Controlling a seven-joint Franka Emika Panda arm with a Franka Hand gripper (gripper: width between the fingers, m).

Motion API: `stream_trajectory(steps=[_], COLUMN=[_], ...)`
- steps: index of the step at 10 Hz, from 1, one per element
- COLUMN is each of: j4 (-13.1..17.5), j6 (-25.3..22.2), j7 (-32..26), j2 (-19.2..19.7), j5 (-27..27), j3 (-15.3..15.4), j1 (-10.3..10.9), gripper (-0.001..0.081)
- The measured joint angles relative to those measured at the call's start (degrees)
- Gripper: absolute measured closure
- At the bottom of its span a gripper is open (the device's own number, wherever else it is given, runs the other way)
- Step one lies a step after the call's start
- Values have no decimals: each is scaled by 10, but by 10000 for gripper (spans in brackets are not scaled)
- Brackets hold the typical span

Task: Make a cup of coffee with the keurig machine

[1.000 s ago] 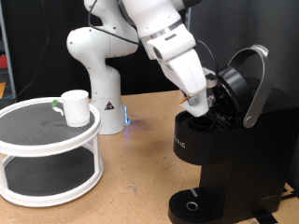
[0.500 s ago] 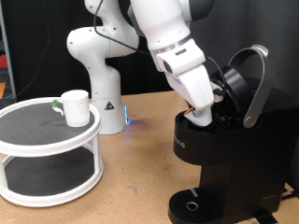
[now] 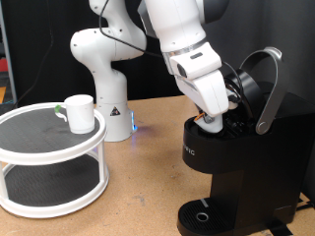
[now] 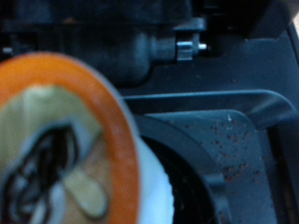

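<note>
The keurig machine [image 3: 236,147] stands on the wooden counter [image 3: 138,202] at the exterior view's right, its silver-grey arched lid handle [image 3: 268,90] thrown back and its brewing head open, as the white robot arm [image 3: 182,49] reaches down from the exterior view's top into the opening. At the exterior view's left, well apart from the brewer, a white two-tier round stand [image 3: 49,162] carries the cup [image 3: 79,113] upright on its upper shelf, so nothing yet sits on the drip tray [image 3: 202,216] at the machine's base. The tool [image 3: 212,116] hangs at the mouth of the open head, tilted down toward the pod chamber [image 4: 201,177]; the wrist view shows a coffee pod [image 4: 70,149], orange-rimmed with a dark squiggle on its pale top, filling the near field, with the dark round chamber just beyond and below it along the fingers' line. The pod appears to sit at the fingertips, but the fingers themselves are out of sight in the wrist view and all but hidden in the exterior view, so whether they are clamped on it or parted cannot be told. The pod looks poised over the chamber, not yet seated.
</note>
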Motion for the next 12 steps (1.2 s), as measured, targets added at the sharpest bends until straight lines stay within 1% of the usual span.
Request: stream_trajectory(steps=[4, 5, 6, 7, 8, 9, 10, 11, 12], j4=[9, 11, 10, 11, 14, 12, 15, 18, 20], j6=[-2, -2, -2, -2, -1, -1, 4, 6, 6], j7=[28, 32, 33, 33, 33, 33, 33, 33, 31], j2=[9, 11, 16, 24, 26, 29, 32, 34, 35], j5=[-16, -18, -20, -21, -21, -21, -21, -20, -16], j3=[3, 4, 4, 3, 3, 3, 3, 3, 3], j1=[0, 0, 0, 0, -1, -1, -1, -1, -2], gripper=[686, 651, 651, 467, 467, 266, 266, 117, 25])
